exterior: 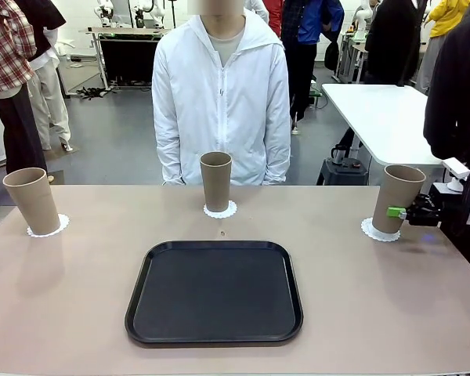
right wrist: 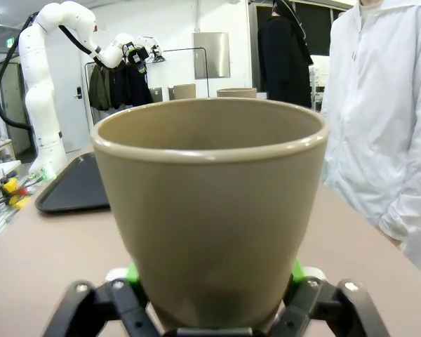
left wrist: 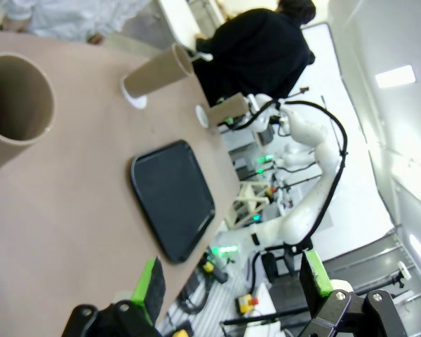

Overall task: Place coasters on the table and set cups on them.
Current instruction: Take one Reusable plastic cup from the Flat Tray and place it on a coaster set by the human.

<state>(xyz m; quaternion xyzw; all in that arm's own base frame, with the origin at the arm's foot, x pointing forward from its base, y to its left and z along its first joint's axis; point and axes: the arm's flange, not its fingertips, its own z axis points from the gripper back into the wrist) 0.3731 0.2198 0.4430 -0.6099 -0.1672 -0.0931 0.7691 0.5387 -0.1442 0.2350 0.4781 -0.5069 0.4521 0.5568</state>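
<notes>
At the beige surface (exterior: 78, 298), three tan cups, each upright with a white coaster under it: left cup (exterior: 31, 201) on the left coaster (exterior: 48, 228) near the left edge, middle cup (exterior: 215, 182) on the middle coaster (exterior: 220, 210) by the far edge, right cup (exterior: 398, 199) held just above the right coaster (exterior: 378, 230) near the right edge. Black tray (exterior: 215, 292) bare at centre, well apart from all three, with open surface to either side and along the near edge. From the front, right gripper (exterior: 399, 212) reaching in from the right edge, green pad against the right cup's lower wall. From the right wrist, closer detail: gripper clamped around that cup's base, green pads pressed on both sides, rim looming large, tray beyond on the left. From the left wrist, left gripper (left wrist: 231, 281) spread wide and holding nothing, raised above the surface, left cup's open mouth at upper left, tray below it. Person in a white jacket (exterior: 222, 102) standing behind the far edge.
</notes>
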